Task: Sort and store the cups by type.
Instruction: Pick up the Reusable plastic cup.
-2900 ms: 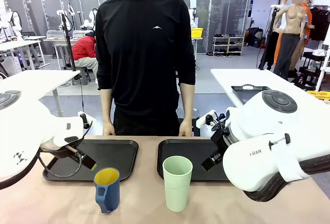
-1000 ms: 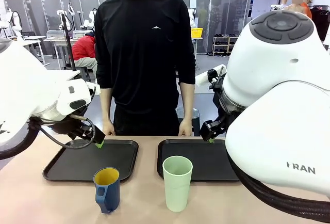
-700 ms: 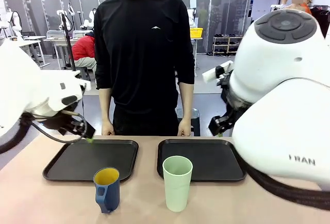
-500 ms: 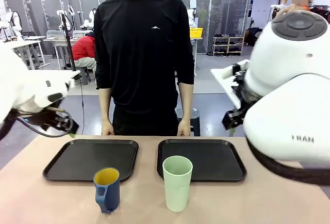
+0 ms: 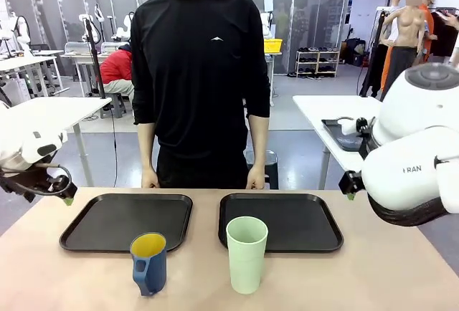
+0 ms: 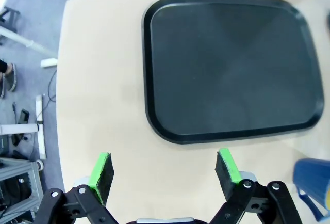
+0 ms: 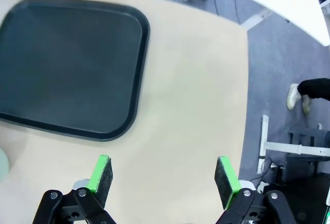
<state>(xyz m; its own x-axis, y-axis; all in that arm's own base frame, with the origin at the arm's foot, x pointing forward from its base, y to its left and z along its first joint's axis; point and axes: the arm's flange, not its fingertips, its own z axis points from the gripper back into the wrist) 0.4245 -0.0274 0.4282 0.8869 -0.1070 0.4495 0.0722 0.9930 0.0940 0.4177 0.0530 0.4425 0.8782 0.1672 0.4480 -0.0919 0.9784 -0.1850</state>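
We judge the sorting as not yet begun; the dark-blue cup, yellow inside and with its handle toward us, stands upright on the table at the near side, just in front of the left tray; the mint-green tumbler stands upright to its right, apart from it, in front of the near edge of the right tray; neither tray carries a cup.

Our left gripper hangs above the table's left end, beside the left tray's outer edge, its green pads wide apart with nothing between them; the blue cup shows at the edge of its wrist view, well off its line. Our right gripper hangs over the table's right end, beside the right tray, fingers likewise spread and holding nothing.

The person's hands rest at the far edge of the table, touching neither cup.

So all of the work seems left to us; each cup must be reached, gripped, carried and set down in its place; which tray suits which type we cannot tell from here, though each cup stands before one tray.
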